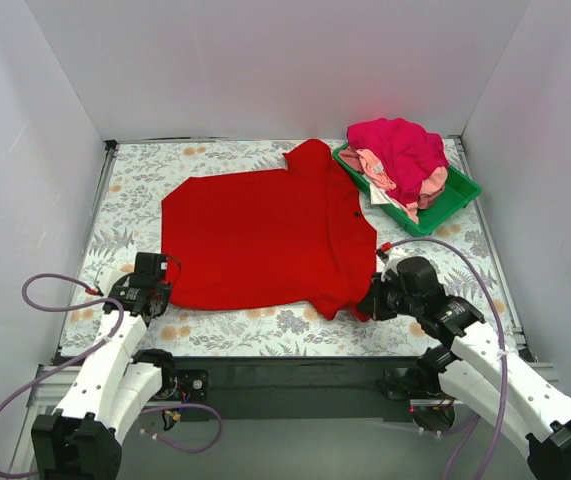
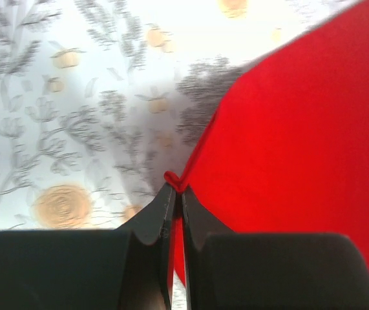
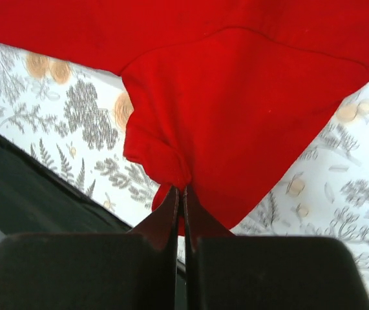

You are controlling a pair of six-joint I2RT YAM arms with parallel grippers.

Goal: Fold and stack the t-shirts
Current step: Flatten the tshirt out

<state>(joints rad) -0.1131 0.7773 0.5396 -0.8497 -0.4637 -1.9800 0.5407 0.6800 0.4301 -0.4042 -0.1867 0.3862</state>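
A large plain red t-shirt [image 1: 265, 235] lies spread on the flower-patterned table. My left gripper [image 1: 158, 290] is shut on the shirt's near left corner; the left wrist view shows a small pinch of red hem [image 2: 175, 181] between the fingertips. My right gripper [image 1: 375, 300] is shut on the near right part of the shirt, where a fold of red cloth [image 3: 165, 161] is bunched at the fingertips. A magenta t-shirt [image 1: 400, 145] and a light pink one [image 1: 430, 183] lie heaped in the green tray [image 1: 455, 200] at the back right.
The tray stands against the red shirt's far right edge. White walls close in the table on three sides. The dark front edge of the table [image 3: 35, 187] runs just under the right gripper. Purple cables [image 1: 50, 290] loop beside both arms.
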